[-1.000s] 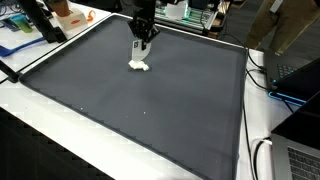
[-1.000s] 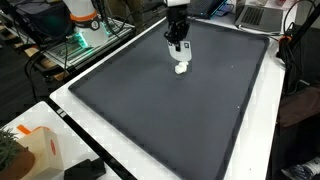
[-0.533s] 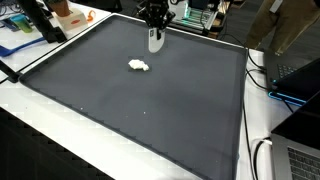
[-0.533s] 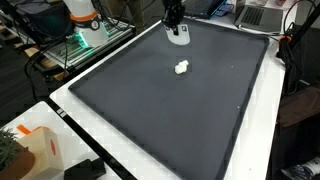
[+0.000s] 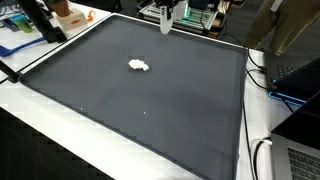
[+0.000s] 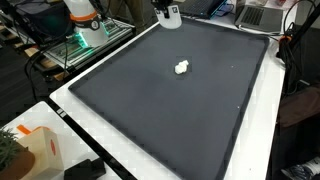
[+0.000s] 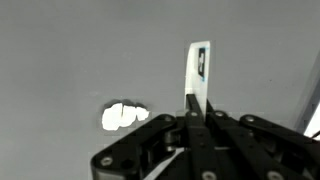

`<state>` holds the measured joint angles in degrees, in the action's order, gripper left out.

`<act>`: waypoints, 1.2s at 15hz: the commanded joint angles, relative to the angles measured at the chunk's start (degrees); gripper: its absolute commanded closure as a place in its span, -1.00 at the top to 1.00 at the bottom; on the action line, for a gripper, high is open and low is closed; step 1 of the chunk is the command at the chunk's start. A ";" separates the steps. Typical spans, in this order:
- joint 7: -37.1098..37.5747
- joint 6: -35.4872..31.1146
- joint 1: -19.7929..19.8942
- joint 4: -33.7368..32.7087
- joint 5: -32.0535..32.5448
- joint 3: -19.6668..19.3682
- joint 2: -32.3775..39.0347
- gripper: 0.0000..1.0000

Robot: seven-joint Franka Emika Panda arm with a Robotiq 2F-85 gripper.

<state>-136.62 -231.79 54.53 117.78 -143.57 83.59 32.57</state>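
My gripper [image 7: 197, 101] is shut on a broad white flat piece [image 7: 199, 68] with a black mark, which sticks out past the fingertips. In both exterior views the gripper [image 5: 164, 7] [image 6: 167, 4] hangs high over the far edge of the dark mat [image 5: 150, 110] [image 6: 180, 110], largely cut off by the frame's top, with the white piece [image 5: 165, 20] [image 6: 171, 15] pointing down. A small white crumpled lump [image 5: 139, 66] [image 6: 181, 68] [image 7: 125, 116] lies alone on the mat, well apart from the gripper.
A white table rim [image 5: 60, 130] surrounds the mat. Cables [image 5: 262, 80] and a laptop [image 5: 300, 160] lie along one side. A pale wood-coloured box [image 5: 68, 14] and blue items [image 5: 15, 24] stand at the back. A pale wood-coloured box [image 6: 35, 145] sits at a near corner.
The gripper has lifted off from just above the white lump and moved up and toward the mat's far edge, still holding the white piece. The lump has stayed put.
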 commanded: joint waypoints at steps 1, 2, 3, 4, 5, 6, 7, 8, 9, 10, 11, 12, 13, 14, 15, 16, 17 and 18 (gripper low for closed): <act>-0.48 0.20 -0.42 -0.13 -0.53 -0.64 -0.42 -0.92; -0.48 0.21 -0.41 -0.04 -0.53 -0.64 -0.43 -0.92; 0.47 -0.74 -0.21 0.05 -0.53 -0.21 -0.21 -0.98; 0.74 -2.36 0.77 0.26 -0.53 1.72 1.85 -0.98; 0.97 -3.35 1.79 0.77 -0.53 3.52 2.50 -0.98; 0.98 -4.64 2.63 1.22 -0.51 5.47 3.48 -0.98; 1.29 -5.48 3.90 1.89 -0.49 8.11 4.09 -0.98; 1.64 -6.15 5.28 2.82 -0.44 11.30 5.01 -0.98; 2.07 -6.58 6.22 3.67 -0.39 13.88 5.61 -0.98; 3.07 -6.35 7.11 4.62 -0.34 16.40 5.75 -0.98; 4.17 -5.79 8.47 5.78 -0.27 19.44 5.66 -0.98; 5.01 -5.57 9.97 6.90 -0.26 22.32 5.51 -0.98; 5.42 -5.87 11.03 7.75 -0.29 24.79 5.93 -0.98; 4.26 -7.38 11.27 8.77 -0.01 27.25 8.45 -0.98; 6.10 -6.93 7.78 6.07 2.27 23.08 7.58 -0.92; 6.46 -7.59 8.22 6.99 2.55 25.22 8.29 -0.92; 6.68 -7.88 8.51 7.55 2.70 26.39 8.73 -0.92; 6.73 -7.92 8.63 7.79 2.75 26.79 9.04 -0.92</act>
<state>-132.62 -238.40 64.62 125.24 -143.59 110.15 39.16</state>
